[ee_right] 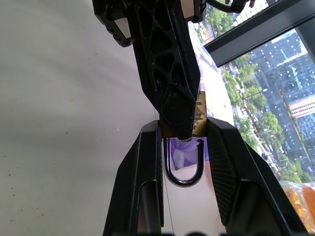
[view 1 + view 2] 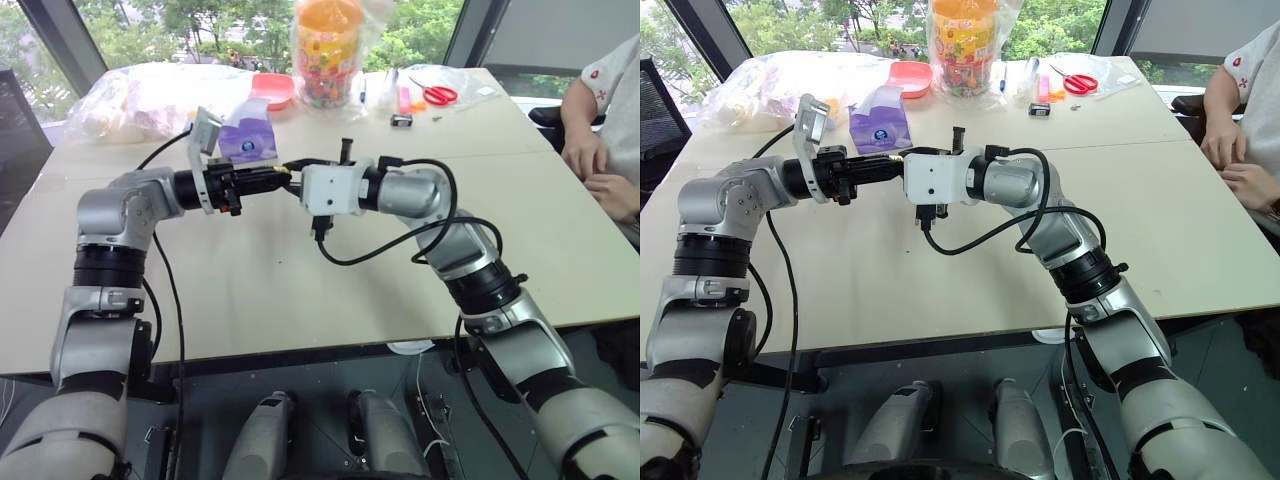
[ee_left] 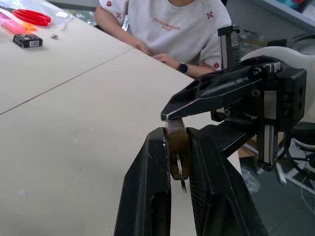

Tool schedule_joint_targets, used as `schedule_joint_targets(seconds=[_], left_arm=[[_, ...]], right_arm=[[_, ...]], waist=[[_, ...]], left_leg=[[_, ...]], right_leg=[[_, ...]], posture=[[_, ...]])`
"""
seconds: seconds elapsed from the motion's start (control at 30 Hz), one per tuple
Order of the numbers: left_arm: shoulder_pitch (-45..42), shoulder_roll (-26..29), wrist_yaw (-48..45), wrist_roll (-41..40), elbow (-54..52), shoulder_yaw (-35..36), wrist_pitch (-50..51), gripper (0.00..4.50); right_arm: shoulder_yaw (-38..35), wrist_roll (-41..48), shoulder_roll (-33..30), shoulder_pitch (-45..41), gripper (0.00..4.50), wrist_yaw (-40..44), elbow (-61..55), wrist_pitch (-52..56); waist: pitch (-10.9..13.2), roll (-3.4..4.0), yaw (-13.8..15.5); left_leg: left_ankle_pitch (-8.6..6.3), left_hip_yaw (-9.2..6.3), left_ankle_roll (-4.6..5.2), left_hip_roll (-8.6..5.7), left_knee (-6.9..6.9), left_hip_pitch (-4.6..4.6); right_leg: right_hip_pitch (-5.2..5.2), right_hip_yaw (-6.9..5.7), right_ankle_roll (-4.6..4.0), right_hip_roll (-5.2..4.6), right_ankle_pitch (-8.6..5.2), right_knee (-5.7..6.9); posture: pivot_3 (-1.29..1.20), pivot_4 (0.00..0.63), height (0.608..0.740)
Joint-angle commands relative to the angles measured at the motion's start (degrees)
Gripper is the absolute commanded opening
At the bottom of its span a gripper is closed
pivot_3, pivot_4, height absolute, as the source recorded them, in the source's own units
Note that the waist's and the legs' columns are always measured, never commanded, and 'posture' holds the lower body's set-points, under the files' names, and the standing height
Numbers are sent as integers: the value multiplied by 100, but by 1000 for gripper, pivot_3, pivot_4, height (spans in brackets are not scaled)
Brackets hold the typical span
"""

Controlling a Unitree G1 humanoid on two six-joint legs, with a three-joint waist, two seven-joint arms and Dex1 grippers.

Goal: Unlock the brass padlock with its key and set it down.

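Both hands meet in mid-air above the bench point(image 2: 300, 300). Right hand point(image 1: 183, 147) is clamped on the brass padlock point(image 1: 199, 115), its silvery shackle point(image 1: 184, 169) looping down between the fingers. Left hand point(image 3: 178, 157) is closed on the same brass body from the opposite side, with a thin metal blade, probably the key point(image 3: 181, 174), hanging below it. One end of the shackle is out of the body, so I judge unlocking finished; setting the lock down remains. No brand or writing is legible on the lock.

Yellow-brass padlock point(image 3: 178, 147) with silvery shackle, red scissors point(image 2: 436, 95), beige table point(image 2: 300, 290)
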Motion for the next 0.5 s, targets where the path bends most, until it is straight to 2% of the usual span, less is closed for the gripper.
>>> schedule_joint_targets(seconds=[0.03, 0.07, 0.1, 0.17, 0.2, 0.33, 0.5], left_arm=[[-105, 56, 44, 4, -92, 149, -133, 0], [-60, 70, 45, -51, -153, 195, -78, 0], [-19, 88, 43, -94, -205, 227, -31, 0], [42, 123, 47, -153, -282, 267, 75, 0], [79, 148, 17, -216, -343, 302, 152, 0], [205, 231, -158, -448, -642, 354, 357, 0], [338, 280, -396, -679, -989, 354, 497, 0]], right_arm=[[-94, 127, -34, -39, 2087, 92, -402, 120], [-141, 87, -79, 24, 2411, 53, -469, 219], [-212, 66, -125, 99, 3098, 8, -560, 357], [-355, 125, -188, 248, 4075, -24, -775, 629], [-629, 503, -107, 438, 4476, 19, -1132, 1109], [-1450, 1681, 348, 746, 4476, -107, -2144, 2745], [-1523, 1899, 436, 677, 4476, -432, -2411, 3344]], waist=[[0, 0, 0], [0, 0, 2], [0, 0, 6], [0, 0, 21], [0, 0, 21], [0, 0, 23], [0, 0, 9]], left_leg=[[0, 0, 0, 0, 0, 0], [0, 0, 0, 0, 0, 0], [0, 0, 0, 0, 0, 0], [0, 0, 0, 0, 1, 0], [0, 0, 0, -1, 1, -1], [-1, -3, 1, 0, 0, -4], [-1, -4, 0, 4, 0, -3]], right_leg=[[0, 0, 0, 0, 0, 0], [0, 0, 1, 0, 1, 0], [0, 0, 3, 0, 2, 0], [1, 0, 3, -1, 2, -1], [1, 0, 3, -3, 1, -1], [-1, 0, 4, -5, 2, -2], [-3, 0, -12, -10, -3, 0]], posture=[[0, 150, 740], [0, 150, 740], [0, 150, 740], [0, 150, 740], [0, 150, 740], [0, 150, 740], [0, 150, 740]])
